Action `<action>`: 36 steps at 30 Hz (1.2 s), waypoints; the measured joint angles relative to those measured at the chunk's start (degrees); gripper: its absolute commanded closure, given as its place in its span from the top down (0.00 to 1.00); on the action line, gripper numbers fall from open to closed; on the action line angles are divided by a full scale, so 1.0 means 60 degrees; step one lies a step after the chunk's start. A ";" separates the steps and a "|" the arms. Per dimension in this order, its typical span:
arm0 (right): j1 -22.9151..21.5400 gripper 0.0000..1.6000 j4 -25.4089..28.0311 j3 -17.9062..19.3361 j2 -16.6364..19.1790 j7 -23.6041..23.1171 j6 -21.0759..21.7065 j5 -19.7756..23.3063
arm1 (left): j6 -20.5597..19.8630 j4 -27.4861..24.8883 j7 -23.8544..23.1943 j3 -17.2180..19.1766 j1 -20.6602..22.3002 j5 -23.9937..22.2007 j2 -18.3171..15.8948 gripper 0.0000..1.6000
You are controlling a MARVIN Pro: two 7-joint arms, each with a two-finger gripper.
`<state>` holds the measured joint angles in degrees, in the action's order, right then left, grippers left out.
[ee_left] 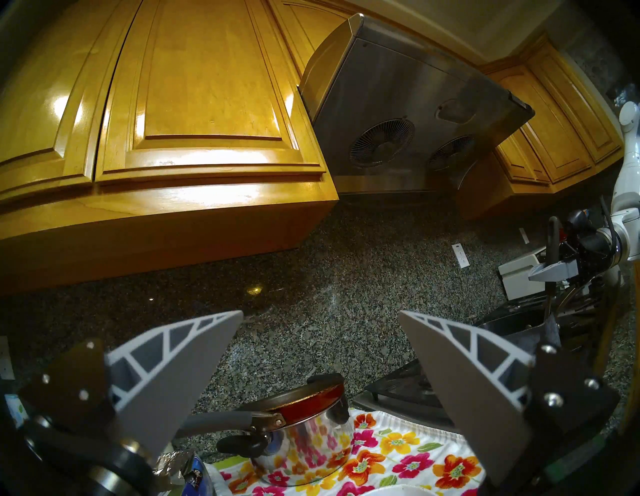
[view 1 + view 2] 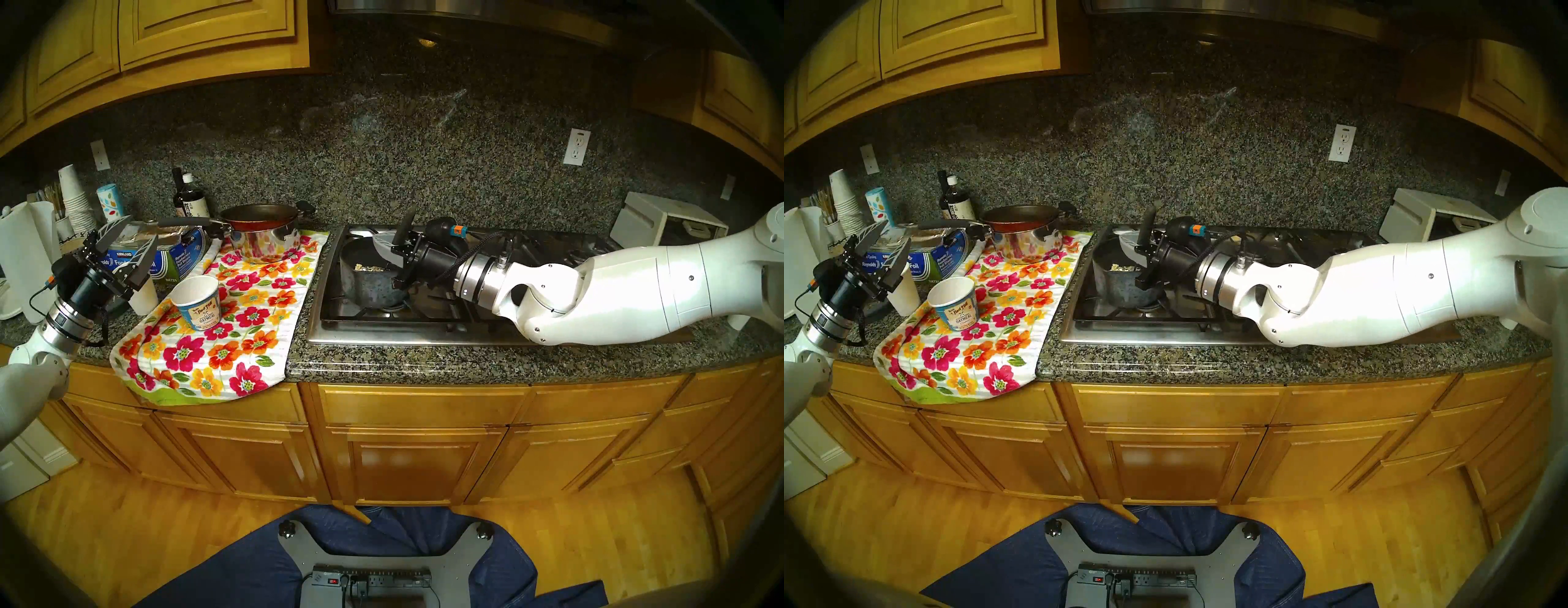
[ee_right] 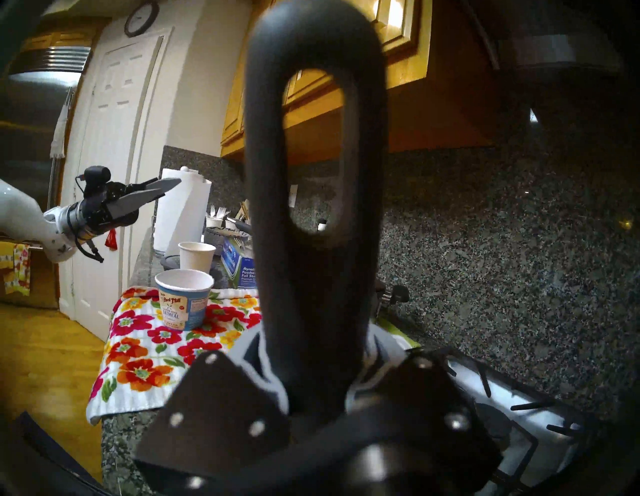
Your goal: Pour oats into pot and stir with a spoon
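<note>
The dark speckled pot (image 2: 369,280) stands on the stove's left burner with pale oats (image 2: 370,267) lying in it. The black spoon (image 2: 406,224) rises upright above the pot's right rim, and its loop-ended handle (image 3: 311,173) fills the right wrist view. My right gripper (image 2: 395,254) is shut on that handle; the spoon's lower end is hidden behind the fingers. The blue-labelled oatmeal cup (image 2: 197,303) stands upright on the floral towel, its white inside showing. My left gripper (image 2: 127,250) hangs open and empty above the counter's left end, its fingers (image 1: 194,360) spread wide.
A shiny steel pot (image 2: 259,237) with a reddish inside sits on the floral towel (image 2: 237,339) behind the cup. A plain white cup (image 2: 144,295), a foil box (image 2: 174,259), bottles (image 2: 191,197) and a paper towel roll (image 2: 29,263) crowd the left. A white box (image 2: 666,225) sits at the right.
</note>
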<state>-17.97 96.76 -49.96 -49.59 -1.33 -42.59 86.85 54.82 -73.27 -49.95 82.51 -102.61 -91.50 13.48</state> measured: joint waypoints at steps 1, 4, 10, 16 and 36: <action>-0.0049 0.00 -0.0088 -0.0018 0.0005 -0.0064 0.0142 0.0000 | 0.0000 -0.0001 0.0000 0.0000 0.0000 0.0001 0.0000 1.00; -0.0135 0.00 -0.0298 -0.0038 0.0010 -0.0209 0.0414 0.0016 | 0.0000 0.0000 0.0000 0.0001 0.0000 0.0001 0.0002 1.00; -0.0226 0.00 -0.0842 -0.0025 -0.0070 -0.0556 0.0890 0.0206 | 0.0000 0.0004 0.0000 0.0005 -0.0001 0.0000 0.0005 1.00; -0.0258 0.00 -0.1441 0.0149 -0.0396 -0.0923 0.1285 0.0441 | 0.0000 0.0001 0.0000 0.0005 -0.0001 0.0003 0.0005 1.00; -0.0696 0.00 -0.1810 0.0735 -0.1061 -0.2701 0.2163 0.0894 | 0.0000 0.0000 0.0000 0.0008 -0.0003 0.0007 0.0007 1.00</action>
<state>-22.15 85.90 -45.55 -55.96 -17.54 -29.61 92.22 54.83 -73.27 -49.95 82.55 -102.62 -91.46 13.53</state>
